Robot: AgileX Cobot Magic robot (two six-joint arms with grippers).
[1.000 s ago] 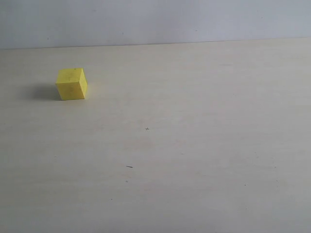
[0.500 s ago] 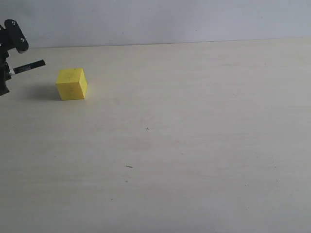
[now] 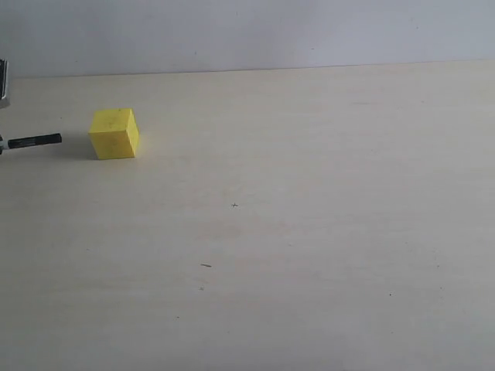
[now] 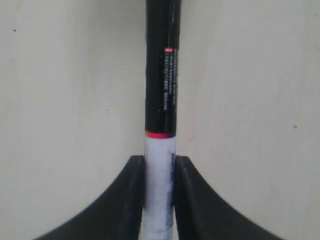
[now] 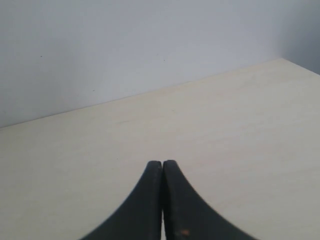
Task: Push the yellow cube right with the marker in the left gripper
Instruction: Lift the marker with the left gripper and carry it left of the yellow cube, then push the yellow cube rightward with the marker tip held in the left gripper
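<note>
The yellow cube (image 3: 114, 134) rests on the pale table at the far left of the exterior view. Just left of it, the marker (image 3: 34, 141) pokes in from the left edge, lying level, its black tip a short gap from the cube's left face. The left gripper itself is almost wholly outside that view. In the left wrist view my left gripper (image 4: 159, 162) is shut on the marker (image 4: 161, 95), clamping its white barrel, with the black cap pointing away. My right gripper (image 5: 162, 165) is shut with nothing in it, and the cube is absent from both wrist views.
The pale wooden table (image 3: 309, 232) stretches wide to the right of the cube, with only small dark specks (image 3: 206, 265) on it. A light grey wall (image 3: 247, 31) rises behind the table's far edge.
The left arm came into view at the left edge, then dropped lower and drew back leftward. The marker now lies level at the cube's mid-height instead of above it. The cube has not moved.
</note>
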